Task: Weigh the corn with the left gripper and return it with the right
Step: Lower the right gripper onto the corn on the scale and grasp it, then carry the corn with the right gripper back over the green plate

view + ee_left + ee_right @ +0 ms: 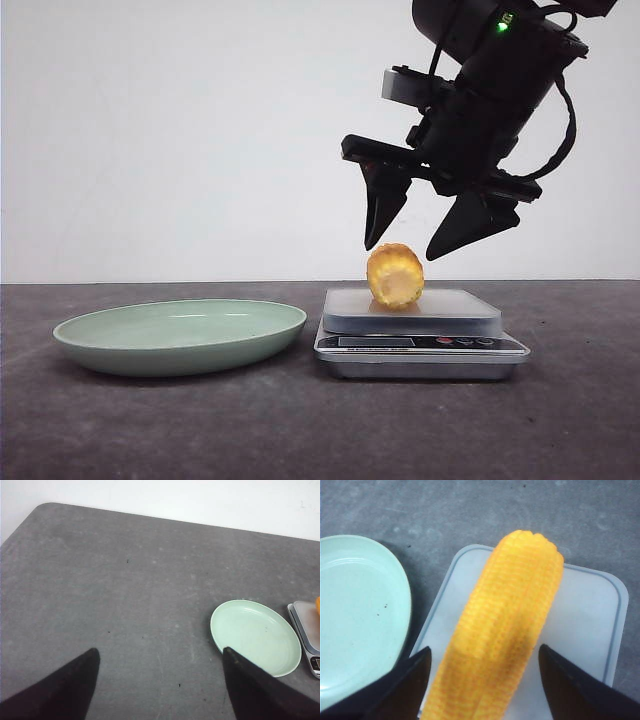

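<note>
The yellow-orange corn [395, 275] lies on the white platform of a silver kitchen scale [420, 345]. In the right wrist view the corn [505, 630] lies between the two black fingertips, apart from both. My right gripper [405, 245] is open and hangs just above the corn, fingers pointing down. The green plate [180, 335] sits left of the scale, with nothing in it. My left gripper [160, 652] is open and holds nothing, high above the grey table to the plate's left; it does not show in the front view.
The green plate [255, 635] and a corner of the scale [307, 630] show in the left wrist view. The plate's rim [405, 595] lies close beside the scale platform [590, 615]. The table's rounded far corner [45, 507] meets a white wall.
</note>
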